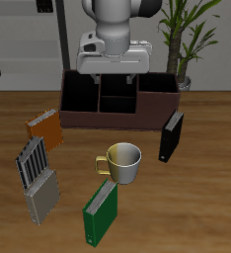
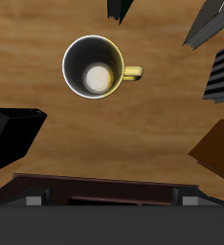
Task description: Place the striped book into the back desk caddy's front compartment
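The striped book (image 1: pixel 31 162), with black and light-grey stripes, stands tilted on the table well in front of the caddy, between an orange-brown book and a speckled grey book. It also shows in the wrist view (image 2: pixel 222 75). The back desk caddy (image 1: pixel 155 102) is a long dark reddish-brown box at the table's back; its wall shows in the wrist view (image 2: pixel 104 184). My gripper (image 1: pixel 113 77) hangs above the caddy, open and empty, far from the striped book. In the wrist view the gripper (image 2: pixel 109 203) shows only its two fingertips, wide apart.
An orange-brown book (image 1: pixel 45 128) and a speckled grey book (image 1: pixel 40 196) flank the striped book. A cream mug (image 1: pixel 123 163) stands mid-table, a green book (image 1: pixel 101 213) near the front edge, a black book (image 1: pixel 172 136) beside the caddy's end. A potted plant (image 1: pixel 187 35) stands behind.
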Controlling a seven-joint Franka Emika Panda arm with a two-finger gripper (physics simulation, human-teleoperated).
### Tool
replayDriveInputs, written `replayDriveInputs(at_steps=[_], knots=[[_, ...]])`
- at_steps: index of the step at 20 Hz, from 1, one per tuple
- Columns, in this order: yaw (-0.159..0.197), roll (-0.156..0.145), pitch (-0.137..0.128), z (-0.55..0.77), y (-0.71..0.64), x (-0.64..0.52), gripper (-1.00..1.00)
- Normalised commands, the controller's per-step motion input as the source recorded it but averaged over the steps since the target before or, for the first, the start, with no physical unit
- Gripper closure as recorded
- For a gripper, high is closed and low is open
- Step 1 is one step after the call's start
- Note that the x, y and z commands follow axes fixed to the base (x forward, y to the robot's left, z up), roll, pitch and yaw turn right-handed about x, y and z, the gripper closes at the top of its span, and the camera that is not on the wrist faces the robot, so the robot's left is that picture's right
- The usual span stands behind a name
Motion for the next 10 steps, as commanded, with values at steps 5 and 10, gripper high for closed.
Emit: replayDriveInputs(at_steps=[5,10], knots=[[-0.020,-0.023,-0.019,0.09,-0.54,0.40,-1.00],[-0.029,-0.047,-0.009,0.05,-0.64,0.45,-1.00]])
